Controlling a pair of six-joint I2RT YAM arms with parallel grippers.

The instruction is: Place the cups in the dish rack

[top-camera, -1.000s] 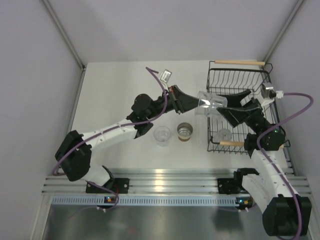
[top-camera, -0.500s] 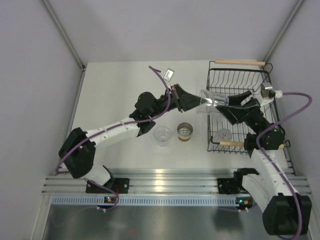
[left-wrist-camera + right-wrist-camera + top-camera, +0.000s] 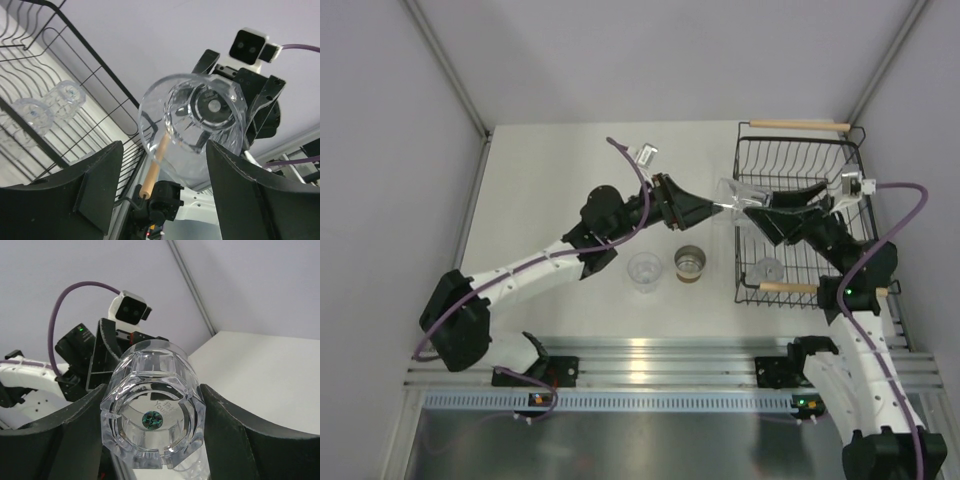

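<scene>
Right wrist: clear faceted cup [image 3: 152, 432], base-on

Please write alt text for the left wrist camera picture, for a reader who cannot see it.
A clear plastic cup, open end toward the camera, sits just beyond the left gripper fingers, with the right gripper at its far end. To the left, the black wire dish rack holds at least two clear cups, and one wooden handle shows.

A clear, faceted tumbler [image 3: 740, 199] sits between black tools. The dish rack [image 3: 798, 160] is black wire with pale wooden handles. On the white surface [image 3: 560, 180] stands a silver-lined, tan-brown cup [image 3: 689, 264] (purple cables [image 3: 910, 215] trail behind).
</scene>
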